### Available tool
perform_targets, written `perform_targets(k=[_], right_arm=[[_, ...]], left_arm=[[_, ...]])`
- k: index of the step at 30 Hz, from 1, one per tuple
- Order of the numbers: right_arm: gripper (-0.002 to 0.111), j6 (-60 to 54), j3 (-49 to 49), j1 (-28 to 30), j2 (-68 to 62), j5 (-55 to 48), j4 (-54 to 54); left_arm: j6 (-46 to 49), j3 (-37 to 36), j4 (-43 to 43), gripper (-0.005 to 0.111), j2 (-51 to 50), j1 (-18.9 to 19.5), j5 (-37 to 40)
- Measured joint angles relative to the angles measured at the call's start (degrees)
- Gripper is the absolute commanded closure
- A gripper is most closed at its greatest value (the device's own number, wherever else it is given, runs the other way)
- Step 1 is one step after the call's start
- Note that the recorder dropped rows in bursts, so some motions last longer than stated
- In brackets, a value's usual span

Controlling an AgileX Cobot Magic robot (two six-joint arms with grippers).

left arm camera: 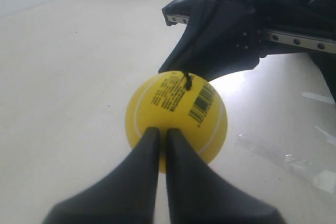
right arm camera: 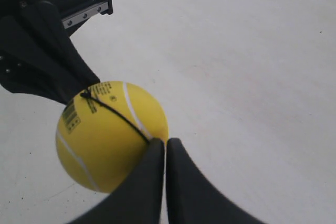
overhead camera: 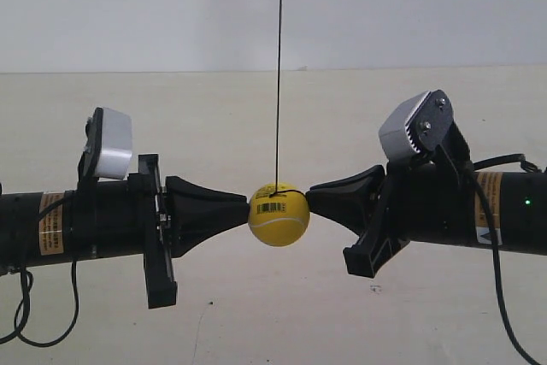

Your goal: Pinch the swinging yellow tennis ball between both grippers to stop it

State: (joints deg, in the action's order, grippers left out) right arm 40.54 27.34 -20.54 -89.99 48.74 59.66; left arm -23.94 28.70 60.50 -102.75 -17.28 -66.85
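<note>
The yellow tennis ball (overhead camera: pixel 279 215) hangs on a thin dark string (overhead camera: pixel 279 66) between the two arms, its barcode print facing the exterior camera. My left gripper (overhead camera: pixel 244 208), on the arm at the exterior view's left, is shut, and its pointed tip presses the ball's side. In the left wrist view the ball (left arm camera: pixel 176 121) sits right at this gripper's (left arm camera: pixel 161 132) tips. My right gripper (overhead camera: pixel 312 197) is also shut and touches the ball's opposite, upper side. The right wrist view shows that gripper (right arm camera: pixel 165 142) meeting the ball (right arm camera: pixel 105 135) near its edge.
A pale flat surface (overhead camera: pixel 256 322) lies below, with a light wall behind. Black cables hang from both arms (overhead camera: pixel 504 297) (overhead camera: pixel 26 314). Each wrist view shows the opposite black gripper body beyond the ball (left arm camera: pixel 220 45) (right arm camera: pixel 42 61).
</note>
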Motion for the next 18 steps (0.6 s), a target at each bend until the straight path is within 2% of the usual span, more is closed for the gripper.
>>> perform_targets(k=[7,12,18], right_arm=[[0.108,0.0,0.0,0.0,0.3,-1.8,0.8],[0.108,0.8,0.0,0.0,5.0,-8.5,1.3],[0.108,2.2,0.0,0.0,11.6,-17.4,0.9]], left_arm=[[0.0,0.0,0.0,0.102,0.0,0.0,0.0],[0.0,0.0,-0.4,0.102,0.0,0.4,0.0],[-1.4,0.0,-0.4,0.102,0.0,3.9,-0.1]])
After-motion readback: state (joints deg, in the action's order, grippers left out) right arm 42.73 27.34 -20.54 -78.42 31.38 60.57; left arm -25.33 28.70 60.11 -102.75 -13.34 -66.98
